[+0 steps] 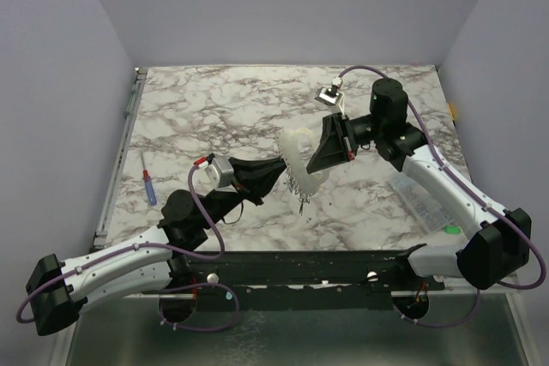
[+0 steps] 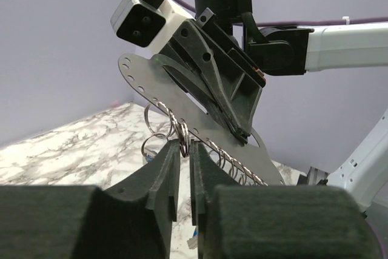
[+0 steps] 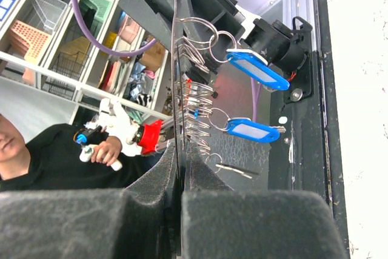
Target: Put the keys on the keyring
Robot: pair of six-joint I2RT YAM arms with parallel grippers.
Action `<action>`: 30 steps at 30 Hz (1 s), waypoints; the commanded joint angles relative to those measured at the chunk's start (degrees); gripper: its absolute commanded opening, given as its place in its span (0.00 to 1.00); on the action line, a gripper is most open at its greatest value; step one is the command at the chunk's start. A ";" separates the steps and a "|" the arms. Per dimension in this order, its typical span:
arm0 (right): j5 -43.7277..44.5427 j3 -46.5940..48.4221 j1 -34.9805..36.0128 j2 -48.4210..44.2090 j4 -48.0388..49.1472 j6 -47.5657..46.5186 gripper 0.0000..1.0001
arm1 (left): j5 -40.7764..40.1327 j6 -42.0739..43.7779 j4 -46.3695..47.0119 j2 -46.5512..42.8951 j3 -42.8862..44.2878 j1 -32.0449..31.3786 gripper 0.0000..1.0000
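Note:
My right gripper [image 1: 322,153] is shut on a thin grey plate [image 2: 157,80] with holes along its edge and holds it tilted above the table. Several metal keyrings [image 2: 233,162] hang in a row from that edge. In the right wrist view the plate [image 3: 177,59] is edge-on between the fingers, and two blue-tagged keys [image 3: 257,71] [image 3: 245,130] hang from rings. My left gripper [image 2: 185,150] reaches in from the left, its jaws almost together around one keyring [image 2: 182,130] at the fingertips. In the top view the left gripper [image 1: 279,165] meets the plate [image 1: 300,152].
A thin red-and-blue stick [image 1: 149,186] lies at the table's left edge. A clear plastic box [image 1: 420,203] sits on the right under my right arm, with a small green item [image 1: 450,231] near it. Marble tabletop [image 1: 240,109] is ringed by purple walls.

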 commanded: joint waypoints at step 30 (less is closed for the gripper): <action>32.88 15.41 -0.21 -0.78 -36.10 -30.06 0.69 | 2.36 4.51 -25.22 -5.01 7.34 -0.43 0.00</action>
